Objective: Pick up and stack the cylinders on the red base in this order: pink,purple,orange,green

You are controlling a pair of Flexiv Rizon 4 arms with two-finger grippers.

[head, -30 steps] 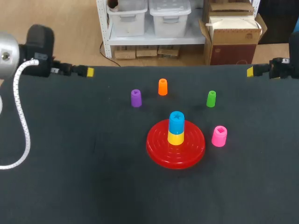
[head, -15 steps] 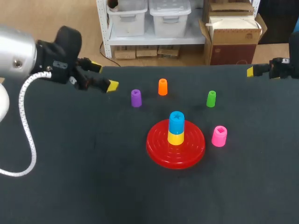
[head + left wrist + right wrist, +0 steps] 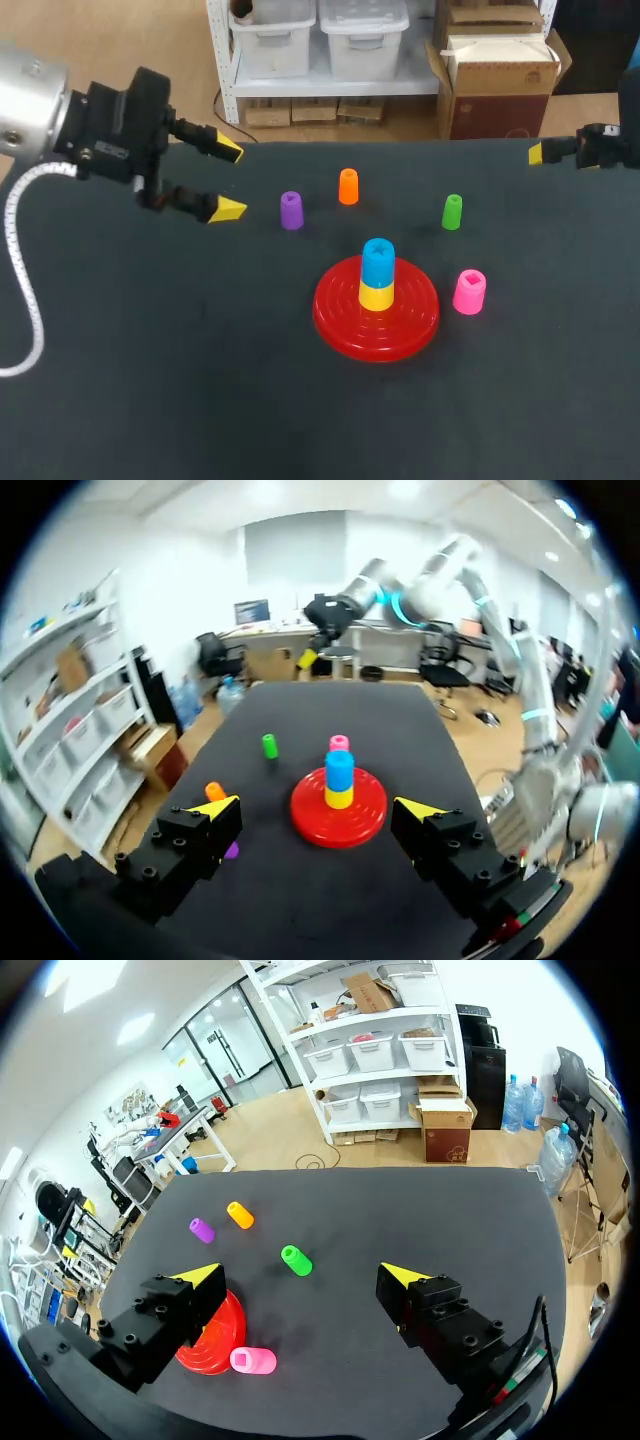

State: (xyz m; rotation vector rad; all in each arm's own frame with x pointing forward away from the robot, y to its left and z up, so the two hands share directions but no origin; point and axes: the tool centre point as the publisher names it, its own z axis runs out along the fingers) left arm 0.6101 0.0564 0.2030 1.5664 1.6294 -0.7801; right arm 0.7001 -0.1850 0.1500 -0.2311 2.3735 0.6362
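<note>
The red base [image 3: 330, 318] sits mid-table with a blue cylinder [image 3: 377, 262] stacked on a yellow one [image 3: 376, 296]. The pink cylinder [image 3: 469, 291] stands just right of the base. Farther back stand the purple [image 3: 291, 211], orange [image 3: 348, 186] and green [image 3: 452, 211] cylinders. My left gripper [image 3: 229, 180] hangs open and empty, left of the purple cylinder. In the left wrist view the base [image 3: 305, 815] lies ahead of that gripper's [image 3: 318, 804] fingers. My right gripper [image 3: 545, 152] is at the table's far right edge, open and empty [image 3: 300, 1272], with the green cylinder [image 3: 296, 1260] ahead of it.
The black table [image 3: 150, 380] is bare across its front and left. The cylinders stand well apart from one another, with the orange one closest to the table's back edge.
My left arm has swung in from the far left edge toward the purple cylinder, and its fingers now stand one above the other in the head view. The right arm has not moved.
</note>
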